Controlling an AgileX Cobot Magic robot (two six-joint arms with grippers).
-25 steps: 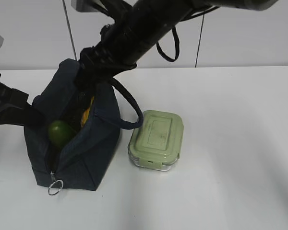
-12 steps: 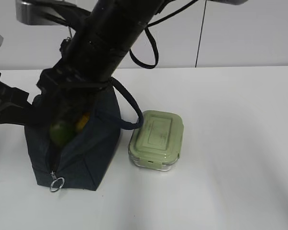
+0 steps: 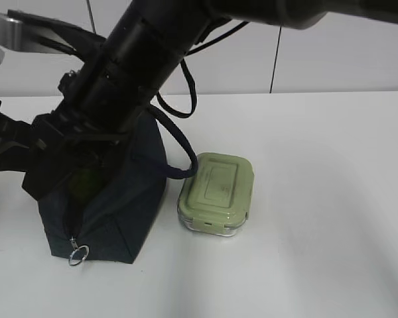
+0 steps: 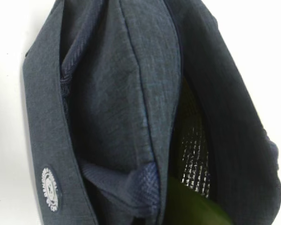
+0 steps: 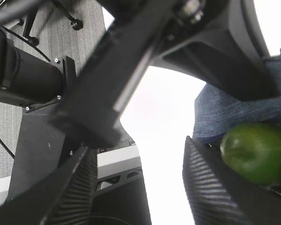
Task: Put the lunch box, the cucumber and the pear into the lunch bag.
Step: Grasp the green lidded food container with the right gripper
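Left gripper (image 3: 43,159) at lunch bag (image 3: 129,212) rim, apparently propping the mouth open; its fingers' state cannot be told. Right gripper (image 5: 138,187) over the opening, fingers apart; cucumber (image 5: 257,152) end just inside. Lunch box (image 3: 216,193) on surface (image 3: 318,199), right of bag, not yet packed.

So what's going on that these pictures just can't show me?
- Pear: not visible in any view; in the exterior view the right arm covers the lunch bag opening.
- Cucumber: only its end shows; the rest is hidden by bag fabric.
- Left gripper: out of frame in the left wrist view, so its state is unknown.
- Right gripper: its fingers stand apart; the foreground arm is blurred.
- Lunch box: contents hidden under the lid.
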